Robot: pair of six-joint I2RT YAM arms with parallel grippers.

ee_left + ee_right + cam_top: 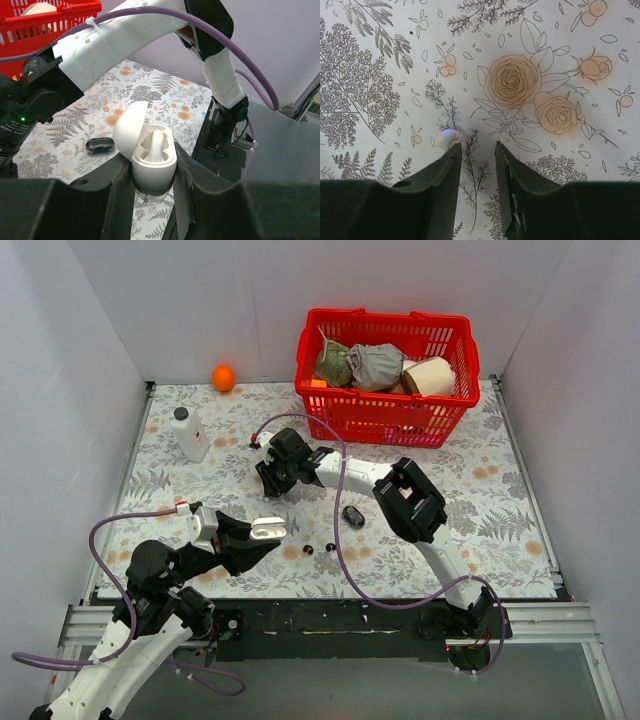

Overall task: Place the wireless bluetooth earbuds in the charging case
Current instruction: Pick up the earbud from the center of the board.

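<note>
My left gripper [268, 531] is shut on the white charging case [152, 152], held above the near-left mat with its lid [129, 127] flipped open and its moulded white inside showing. Two tiny glossy black earbuds [307, 549] [330, 547] lie on the mat just right of it. My right gripper [268, 478] reaches to mid-table and points down at the mat. In the right wrist view that gripper [477, 147] is open with nothing between its fingers. A small white rounded bud-like piece with a blue light [450, 137] lies at its left fingertip, outside the gap.
A black oval pebble-shaped object [353, 516] [100, 145] lies on the mat just in front of the right forearm. A white bottle [190, 433] stands at the left and an orange ball [223, 377] sits at the back. The red basket [440, 430], holding several items, stands at the back right.
</note>
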